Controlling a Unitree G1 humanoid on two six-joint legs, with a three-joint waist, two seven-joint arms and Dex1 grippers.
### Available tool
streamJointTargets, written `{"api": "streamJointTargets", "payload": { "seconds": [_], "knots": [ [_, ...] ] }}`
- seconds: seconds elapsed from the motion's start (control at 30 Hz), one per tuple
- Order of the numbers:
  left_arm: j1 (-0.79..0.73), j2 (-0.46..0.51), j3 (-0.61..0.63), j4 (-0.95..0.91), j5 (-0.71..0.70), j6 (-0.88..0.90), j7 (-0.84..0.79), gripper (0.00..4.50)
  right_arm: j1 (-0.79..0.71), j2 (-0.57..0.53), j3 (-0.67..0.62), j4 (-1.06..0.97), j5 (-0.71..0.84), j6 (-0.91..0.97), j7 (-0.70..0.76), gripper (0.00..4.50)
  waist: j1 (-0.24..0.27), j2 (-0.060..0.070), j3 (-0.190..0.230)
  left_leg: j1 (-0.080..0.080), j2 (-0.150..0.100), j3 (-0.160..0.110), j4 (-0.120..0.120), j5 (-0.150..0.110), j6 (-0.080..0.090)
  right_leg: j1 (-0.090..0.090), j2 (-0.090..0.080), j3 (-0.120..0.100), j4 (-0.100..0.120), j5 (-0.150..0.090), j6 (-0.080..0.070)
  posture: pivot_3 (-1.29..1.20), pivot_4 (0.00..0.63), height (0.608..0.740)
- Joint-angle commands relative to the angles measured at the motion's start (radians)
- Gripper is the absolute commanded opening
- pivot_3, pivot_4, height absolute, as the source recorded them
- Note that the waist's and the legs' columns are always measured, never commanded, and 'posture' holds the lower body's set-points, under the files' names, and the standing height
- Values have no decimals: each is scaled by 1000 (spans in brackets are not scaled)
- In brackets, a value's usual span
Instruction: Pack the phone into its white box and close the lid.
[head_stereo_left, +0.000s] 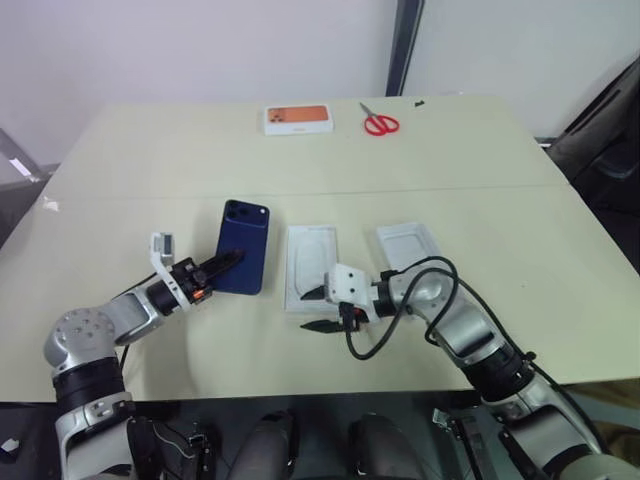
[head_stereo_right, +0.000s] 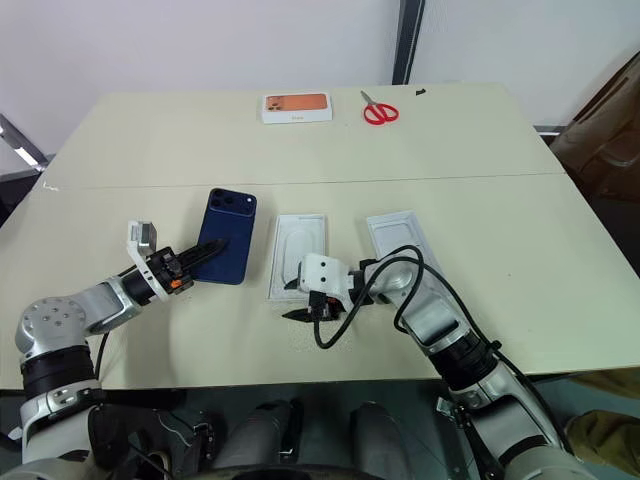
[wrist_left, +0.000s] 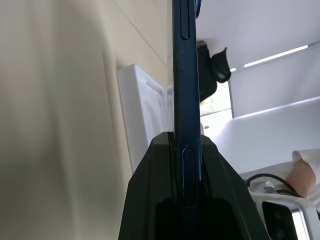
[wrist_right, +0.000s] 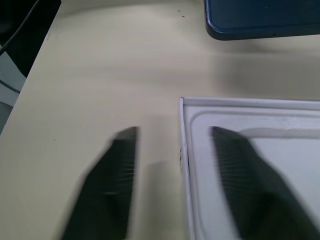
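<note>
On the beige table (head_stereo_left: 450, 170), the left gripper (head_stereo_left: 228, 262) pinches the phone (head_stereo_left: 244, 246). Right gripper (head_stereo_left: 318, 309) is spread over the white box (head_stereo_left: 312, 262) near edge.

The phone (head_stereo_left: 243, 246) sat left of centre on the surface (head_stereo_left: 150, 160), its left edge between the left gripper's (head_stereo_left: 226, 263) fingers. Just right of it lay the white box (head_stereo_left: 311, 262), and right of that the lid (head_stereo_left: 409, 244). The right gripper (head_stereo_left: 316, 309) straddled the box's near corner. At the upper middle, a second box (head_stereo_left: 297, 119) lay left of the scissors (head_stereo_left: 379, 122).
</note>
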Motion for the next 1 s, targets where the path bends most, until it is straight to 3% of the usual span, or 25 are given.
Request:
{"api": "streamJointTargets", "payload": {
  "seconds": [0.03,0.07,0.17,0.3,0.67,0.97,1.0],
  "knots": [
    [-10,12,8,-31,-46,-5,-7,0,-21,-2,-11,-15,-13,-40,-17,2814,0,0,0,0,0,0,0,0,0,0,0,0,0,0,0,0,150,734],
    [-10,13,6,-33,-44,-8,-8,0,-21,-3,-9,-8,-22,-53,-22,2814,0,0,0,0,0,0,0,0,0,0,0,0,0,0,0,0,150,734],
    [-11,9,4,-37,-45,-9,1,0,-17,-7,5,11,-40,-73,-22,1881,0,0,0,0,0,0,0,0,0,0,0,0,0,0,0,0,150,734],
    [-9,1,7,-46,-64,1,16,0,-9,-23,45,50,-112,-119,-35,35,0,0,0,0,0,0,0,0,0,0,0,0,0,0,0,0,150,734],
    [-27,-12,9,-52,-98,5,61,0,-19,-3,5,-21,-27,-42,14,35,0,0,0,0,0,0,0,0,-1,0,0,0,0,0,0,0,150,734],
    [-88,-102,11,-109,-208,11,230,0,-14,90,55,-52,-105,121,-134,35,1,-1,0,0,0,0,1,1,-1,0,0,0,0,0,0,0,150,734],
    [-92,-108,8,-110,-218,11,246,0,-13,97,53,-48,-103,144,-144,329,0,-1,0,0,0,0,1,1,-1,0,0,0,0,0,0,0,150,734]
  ]
}}
